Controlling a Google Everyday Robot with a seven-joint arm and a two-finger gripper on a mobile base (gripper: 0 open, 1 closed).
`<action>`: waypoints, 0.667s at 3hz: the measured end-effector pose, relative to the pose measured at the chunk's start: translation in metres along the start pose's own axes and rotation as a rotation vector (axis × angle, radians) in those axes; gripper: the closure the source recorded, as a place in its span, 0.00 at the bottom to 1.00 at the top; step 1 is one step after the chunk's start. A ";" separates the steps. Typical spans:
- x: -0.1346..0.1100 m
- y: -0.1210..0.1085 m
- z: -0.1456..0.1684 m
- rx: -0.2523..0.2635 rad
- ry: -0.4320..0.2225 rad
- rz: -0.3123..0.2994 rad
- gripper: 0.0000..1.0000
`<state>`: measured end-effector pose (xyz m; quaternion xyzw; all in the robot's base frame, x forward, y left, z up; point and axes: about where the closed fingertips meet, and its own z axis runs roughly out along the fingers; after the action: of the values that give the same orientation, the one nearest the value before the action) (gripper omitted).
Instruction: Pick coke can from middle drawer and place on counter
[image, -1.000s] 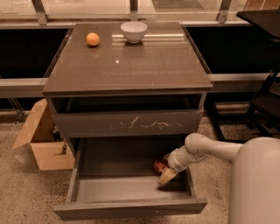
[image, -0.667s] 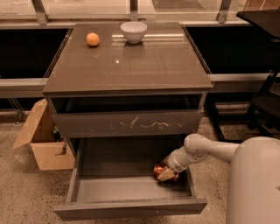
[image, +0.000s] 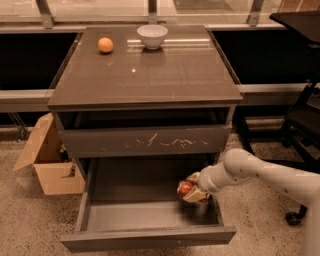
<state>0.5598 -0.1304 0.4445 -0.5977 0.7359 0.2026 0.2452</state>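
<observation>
Gripper (image: 192, 190) was clamped on the red coke can (image: 184, 188), inside the open middle drawer (image: 150, 238) near its front right corner, white bowl (image: 152, 35) and orange fruit (image: 105, 45) sat by the back edge of the counter (image: 150, 77).

floor (image: 30, 225): speckled beige | left: open cardboard box (image: 52, 172) on it | right: black wheeled chair (image: 302, 117) | back: metal-framed windows (image: 100, 7) above dark panels (image: 30, 60) | gripper (image: 194, 192): low, right of centre

One camera looks from high in front of the cabinet (image: 100, 142), tilted down and facing it squarely. It is near enough that the counter (image: 150, 80) fills the upper middle and the open drawer (image: 145, 238) reaches the bottom edge. The arm (image: 265, 172) enters from the lower right, with its gripper (image: 193, 192) low and right of centre.
</observation>
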 end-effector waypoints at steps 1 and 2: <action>-0.031 0.013 -0.056 0.031 -0.120 -0.091 1.00; -0.059 0.029 -0.122 0.073 -0.235 -0.195 1.00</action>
<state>0.5268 -0.1505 0.5772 -0.6292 0.6476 0.2196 0.3695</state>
